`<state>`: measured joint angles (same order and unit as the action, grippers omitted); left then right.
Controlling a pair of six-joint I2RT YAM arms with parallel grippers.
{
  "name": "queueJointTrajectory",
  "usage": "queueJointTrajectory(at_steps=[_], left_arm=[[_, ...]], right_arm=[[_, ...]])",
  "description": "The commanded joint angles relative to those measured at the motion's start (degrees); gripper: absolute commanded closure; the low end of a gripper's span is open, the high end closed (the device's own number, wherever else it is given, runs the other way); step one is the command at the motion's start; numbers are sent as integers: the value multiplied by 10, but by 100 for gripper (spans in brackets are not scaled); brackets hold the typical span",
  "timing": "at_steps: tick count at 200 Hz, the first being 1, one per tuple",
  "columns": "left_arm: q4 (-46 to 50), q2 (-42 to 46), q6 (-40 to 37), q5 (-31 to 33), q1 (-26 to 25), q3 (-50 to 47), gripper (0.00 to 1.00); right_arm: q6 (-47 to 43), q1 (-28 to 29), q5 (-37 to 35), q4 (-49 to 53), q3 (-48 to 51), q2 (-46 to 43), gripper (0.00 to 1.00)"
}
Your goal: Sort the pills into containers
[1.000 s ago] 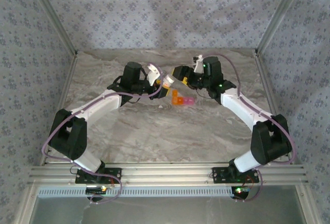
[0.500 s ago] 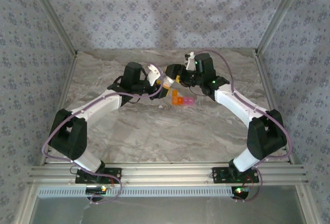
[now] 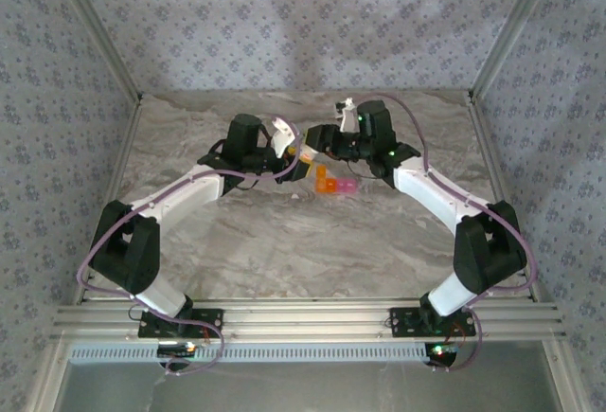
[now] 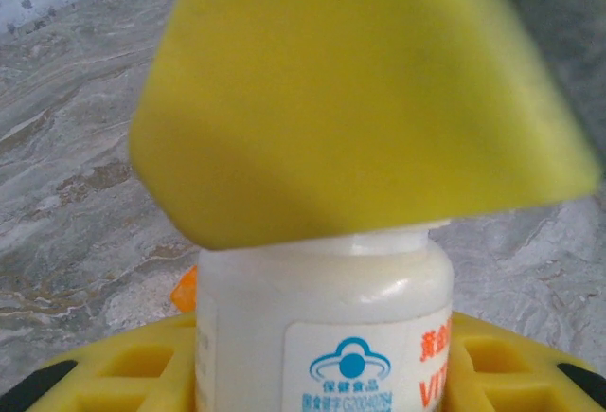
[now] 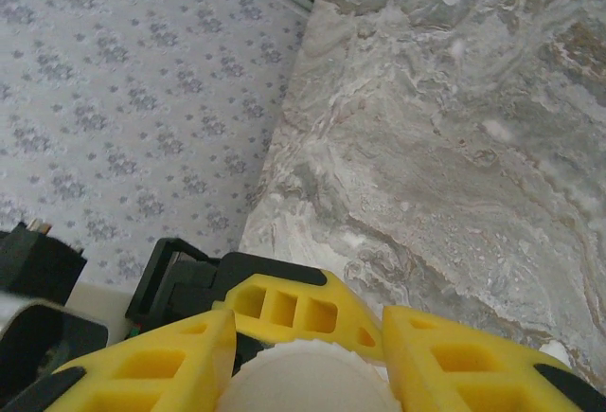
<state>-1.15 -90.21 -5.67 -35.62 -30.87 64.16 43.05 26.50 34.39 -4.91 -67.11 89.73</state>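
With the left gripper (image 4: pixel 317 365) jaws clamped on the white pill bottle (image 4: pixel 322 289) and the right gripper (image 5: pixel 308 341) jaws pinching its ribbed cap (image 5: pixel 312 384), near the 2 orange-and-pink containers (image 3: pixel 333 184) on the tabletop (image 3: pixel 284 241), a slipping twist could tip the bottle and scatter pills.

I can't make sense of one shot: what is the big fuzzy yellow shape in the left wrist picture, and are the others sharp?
Left wrist view: the yellow shape sits too near the lens, so it blurs; the white bottle beneath is sharp. Right wrist view: marble table crisp, white cap slightly soft. Top external view: even light, no glare, containers tiny.
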Motion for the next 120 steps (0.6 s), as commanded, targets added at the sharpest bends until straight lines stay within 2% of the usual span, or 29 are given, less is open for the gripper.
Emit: queueJointTrajectory(at_steps=[1, 12, 28, 58, 87, 120], left_arm=[[-40, 13, 27, -45, 6, 19, 100], [-47, 12, 40, -60, 9, 18, 100], [-47, 15, 44, -67, 11, 16, 100], [-38, 17, 33, -60, 12, 14, 100], [-32, 12, 24, -53, 13, 16, 100], [-18, 8, 12, -37, 12, 19, 100]], right_arm=[[-65, -14, 57, -44, 31, -7, 62], [-87, -20, 81, -72, 44, -7, 58], [-75, -33, 102, -96, 56, -4, 44], [-42, -43, 112, -113, 73, -25, 27], [-25, -46, 121, -116, 81, -50, 23], [9, -52, 112, -125, 88, -64, 22]])
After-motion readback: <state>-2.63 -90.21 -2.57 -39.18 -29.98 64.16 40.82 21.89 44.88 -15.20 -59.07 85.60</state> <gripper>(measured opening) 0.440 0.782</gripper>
